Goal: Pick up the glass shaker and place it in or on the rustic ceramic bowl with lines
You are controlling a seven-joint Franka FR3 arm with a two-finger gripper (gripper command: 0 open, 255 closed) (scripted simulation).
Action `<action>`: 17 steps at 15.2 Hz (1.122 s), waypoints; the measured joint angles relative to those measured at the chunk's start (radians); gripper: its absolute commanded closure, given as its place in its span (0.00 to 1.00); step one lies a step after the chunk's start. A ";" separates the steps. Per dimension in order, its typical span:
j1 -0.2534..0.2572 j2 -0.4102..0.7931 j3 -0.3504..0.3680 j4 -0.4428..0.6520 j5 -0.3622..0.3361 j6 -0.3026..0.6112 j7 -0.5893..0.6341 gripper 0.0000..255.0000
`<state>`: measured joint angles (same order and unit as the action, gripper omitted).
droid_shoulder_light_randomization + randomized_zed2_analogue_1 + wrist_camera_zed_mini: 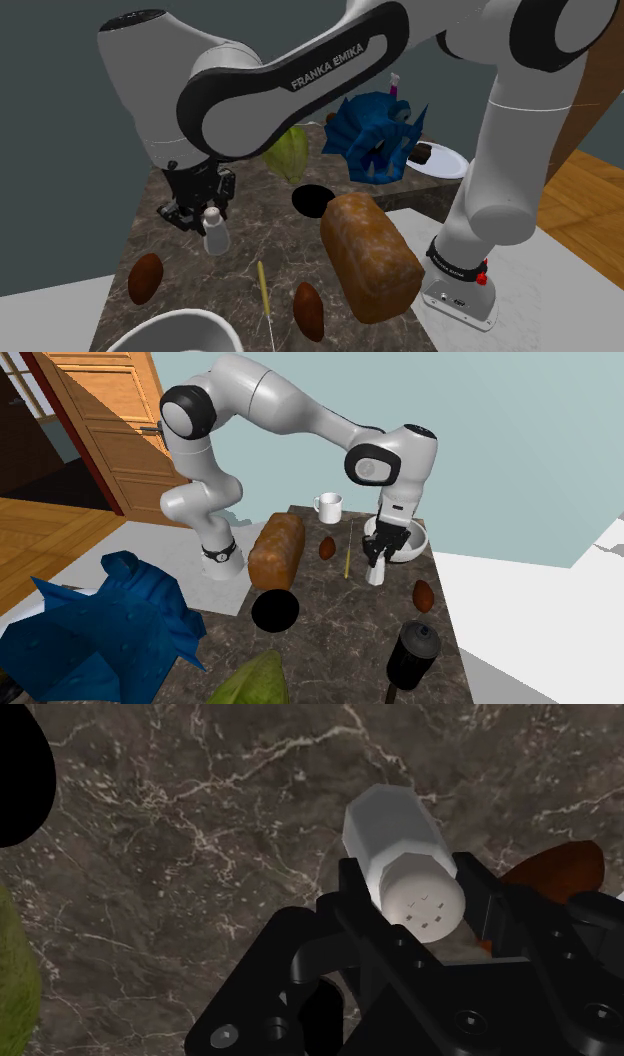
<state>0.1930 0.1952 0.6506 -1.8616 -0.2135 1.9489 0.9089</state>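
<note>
- Claw [412,892]: closed on the cap of the white shaker [398,844].
- Shaker: upright under the claw; whether its base touched the marble desk [200,854] could not be told.
- Step: grasp made, by the look of it. The next move would be a lift, then a short carry to the white bowl [416,542] just beside the claw.
- Nearby: a brown oval [423,594] and a yellow stick [349,547] near the claw, a bread loaf [277,550] farther off.
- Obstruction: none between claw and bowl; the rim needs clearance.
</note>
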 measured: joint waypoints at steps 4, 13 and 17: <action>-0.002 -0.020 0.004 0.036 0.016 -0.050 -0.012 1.00; -0.073 -0.200 -0.023 -0.089 0.125 -0.057 -0.145 1.00; -0.112 -0.319 -0.076 -0.198 0.187 -0.039 -0.263 1.00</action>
<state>0.0808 -0.1234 0.5744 -2.0591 -0.0264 1.9096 0.6456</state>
